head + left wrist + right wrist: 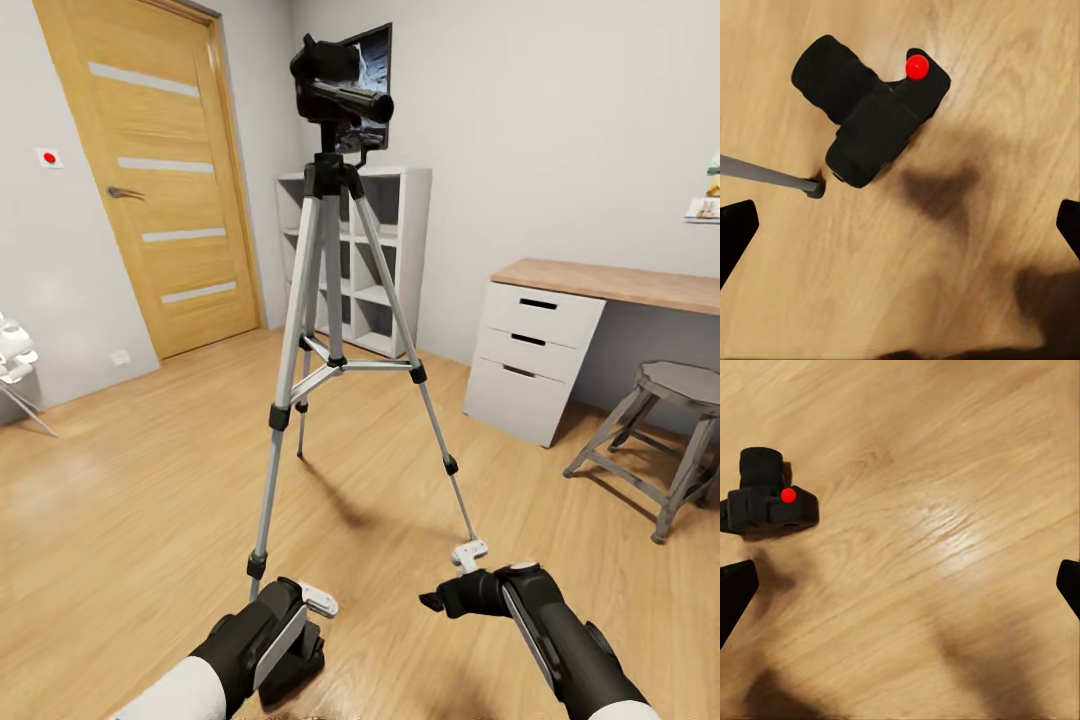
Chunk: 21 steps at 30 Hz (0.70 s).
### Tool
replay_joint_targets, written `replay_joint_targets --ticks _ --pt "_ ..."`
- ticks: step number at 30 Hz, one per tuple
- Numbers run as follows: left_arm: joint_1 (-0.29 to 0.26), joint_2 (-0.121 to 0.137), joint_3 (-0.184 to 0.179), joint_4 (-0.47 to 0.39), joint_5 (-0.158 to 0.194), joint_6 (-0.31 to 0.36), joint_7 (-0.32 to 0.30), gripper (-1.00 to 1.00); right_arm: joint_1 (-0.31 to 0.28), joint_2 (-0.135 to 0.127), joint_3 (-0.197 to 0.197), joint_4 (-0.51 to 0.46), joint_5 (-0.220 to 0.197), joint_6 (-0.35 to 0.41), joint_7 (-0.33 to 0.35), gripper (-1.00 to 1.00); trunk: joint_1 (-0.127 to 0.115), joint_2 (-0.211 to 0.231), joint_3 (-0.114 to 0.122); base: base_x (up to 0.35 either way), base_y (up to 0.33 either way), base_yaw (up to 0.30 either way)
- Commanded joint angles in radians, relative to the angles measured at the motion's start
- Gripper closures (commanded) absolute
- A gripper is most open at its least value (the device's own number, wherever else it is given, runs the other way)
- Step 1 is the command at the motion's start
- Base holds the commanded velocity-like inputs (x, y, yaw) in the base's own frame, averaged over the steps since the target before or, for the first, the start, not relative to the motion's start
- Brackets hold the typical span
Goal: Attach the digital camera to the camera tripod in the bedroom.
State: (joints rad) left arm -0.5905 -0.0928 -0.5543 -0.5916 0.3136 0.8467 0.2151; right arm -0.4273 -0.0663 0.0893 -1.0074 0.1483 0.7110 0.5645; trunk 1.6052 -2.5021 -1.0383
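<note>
While both grippers stood open and empty, the digital camera (870,112) lay on the floor beneath the left gripper (900,225), the nearer arm.

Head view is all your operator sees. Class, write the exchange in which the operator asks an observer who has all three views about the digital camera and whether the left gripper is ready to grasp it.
Operator: There is a dark shape low in my picture, half hidden by my left arm. What is it?
Observer: The left wrist view shows that it is the digital camera, lying on the plank floor with its red button in sight.
Operator: Is the left gripper around it?
Observer: No. Its jaws stand wide open, and the camera lies ahead of the fingertips, not between them.
</note>
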Motion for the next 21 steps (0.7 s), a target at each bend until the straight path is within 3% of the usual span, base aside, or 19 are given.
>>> replay_joint_targets --ticks 1,6,13,17,18,21 --pt "-0.005 0.002 -0.013 0.007 0.010 0.003 0.000 -1.00 0.006 -0.004 0.001 -0.003 0.010 0.001 0.008 -1.00 0.000 -0.001 -0.005 0.000 0.000 0.000" --pt "-0.031 0.011 -0.085 0.033 -0.005 0.002 -0.068 -1.00 0.032 -0.011 0.000 -0.007 0.011 -0.001 0.009 -1.00 0.002 -0.002 -0.024 0.000 0.000 0.000" --pt "-0.093 0.013 -0.155 0.100 -0.022 0.000 -0.168 -1.00 0.059 -0.013 0.002 -0.009 0.011 -0.012 0.007 -1.00 0.006 -0.004 -0.051 0.000 0.000 0.000" --pt "-0.116 0.012 -0.178 0.124 -0.029 0.000 -0.186 -1.00 0.063 -0.013 0.003 -0.009 0.011 -0.021 0.007 -1.00 0.007 -0.004 -0.067 0.000 0.000 0.000" --pt "-0.136 0.009 -0.203 0.140 -0.039 0.001 -0.198 -1.00 0.066 -0.013 0.004 -0.009 0.012 -0.029 0.006 -1.00 0.008 -0.005 -0.071 0.000 0.000 0.000" --pt "-0.158 0.004 -0.230 0.155 -0.050 0.002 -0.212 -1.00 0.068 -0.012 0.006 -0.009 0.012 -0.037 0.005 -1.00 0.009 -0.005 -0.082 0.000 0.000 0.000"
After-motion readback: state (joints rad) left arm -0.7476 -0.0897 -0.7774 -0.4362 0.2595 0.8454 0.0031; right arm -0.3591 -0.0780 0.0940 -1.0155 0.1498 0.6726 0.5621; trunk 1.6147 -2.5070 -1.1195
